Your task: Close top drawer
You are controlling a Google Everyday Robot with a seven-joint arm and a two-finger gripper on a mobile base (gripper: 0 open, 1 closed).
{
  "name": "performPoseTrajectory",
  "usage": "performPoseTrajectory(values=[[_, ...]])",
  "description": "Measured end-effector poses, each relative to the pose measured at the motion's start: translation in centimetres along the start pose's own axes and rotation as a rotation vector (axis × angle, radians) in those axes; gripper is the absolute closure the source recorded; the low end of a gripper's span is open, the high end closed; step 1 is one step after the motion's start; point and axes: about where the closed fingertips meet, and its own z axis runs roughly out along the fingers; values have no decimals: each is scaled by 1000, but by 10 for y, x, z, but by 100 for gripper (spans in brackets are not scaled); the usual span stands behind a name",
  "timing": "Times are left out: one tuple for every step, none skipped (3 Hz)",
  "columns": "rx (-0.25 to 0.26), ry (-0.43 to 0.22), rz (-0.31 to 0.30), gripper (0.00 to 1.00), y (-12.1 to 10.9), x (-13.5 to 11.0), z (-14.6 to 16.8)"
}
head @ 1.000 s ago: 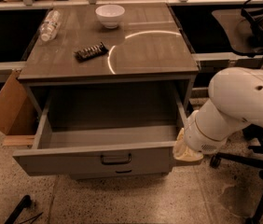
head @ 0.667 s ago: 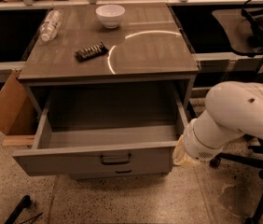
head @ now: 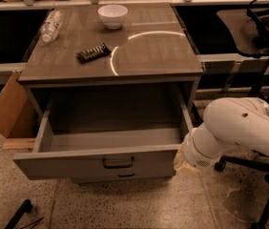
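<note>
One cardboard box (head: 6, 106) is being shown at the left edge of the frame, just beside the grey cabinet (head: 163, 51). One thin dark object (head: 17, 213), too dim to be identified, is being shown on the speckled floor (head: 125, 204) at lower left.

Three items are being carried on the cabinet top: a clear plastic bottle (head: 51, 25) lying on its side at the upper left corner, a dark ridged bar (head: 92, 53) lying flat near the middle, and a white bowl (head: 112, 15) standing upright at the back centre.

One top drawer (head: 77, 165) is being shown pulled far out of the cabinet toward the lower centre of the frame, its inside bare and its dark loop handle (head: 118, 163) facing the viewer. One slimmer drawer front (head: 126, 176) is being partly hidden beneath it.

One gripper (head: 181, 159) is being held against the right front corner of the top drawer, at centre right; whether it is spread or pressed together cannot be told. One white arm (head: 242, 130) is being extended to it from the right edge.

One dark office chair (head: 263, 27) is being shown at upper right.
</note>
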Motion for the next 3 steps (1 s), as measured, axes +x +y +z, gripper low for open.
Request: performPoseTrajectory(values=[[48,-13,29,100,-18,-3,11],[76,-20,56,100,-31,-3,18],[141,-48,85,100,-78,-13,33]])
